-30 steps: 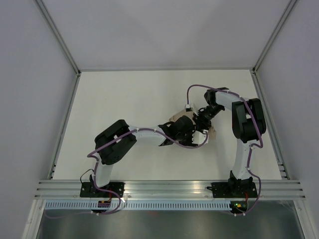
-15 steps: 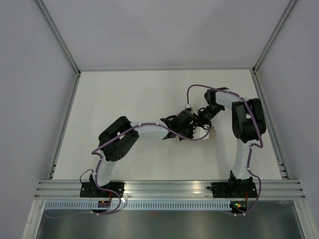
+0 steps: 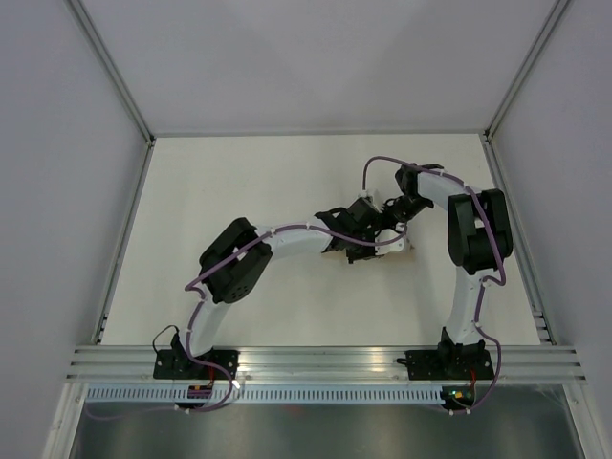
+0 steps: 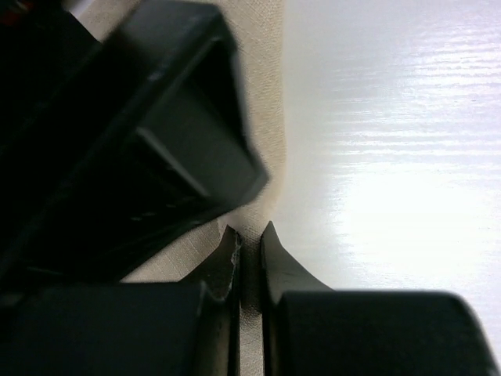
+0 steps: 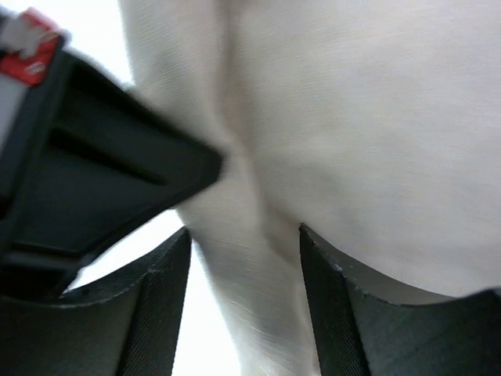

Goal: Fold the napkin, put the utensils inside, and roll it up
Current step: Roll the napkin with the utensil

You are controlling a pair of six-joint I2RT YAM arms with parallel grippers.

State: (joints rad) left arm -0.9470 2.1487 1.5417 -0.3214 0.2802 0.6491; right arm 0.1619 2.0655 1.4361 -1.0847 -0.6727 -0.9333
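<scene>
Gleaming white table (image 3: 239, 182), napkin (image 4: 266, 94), grey walls (image 3: 57, 143)

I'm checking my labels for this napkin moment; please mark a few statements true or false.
1. The left end effector has its fingers nearly closed on the edge of the napkin. True.
2. From above, the napkin lies spread flat in full view. False: the arms cover nearly all of it, and only a small tan bit shows.
3. In the right wrist view, napkin cloth runs between the fingers of the right end effector. True.
4. The two end effectors are at opposite sides of the table. False: they meet close together, right of the middle.
</scene>
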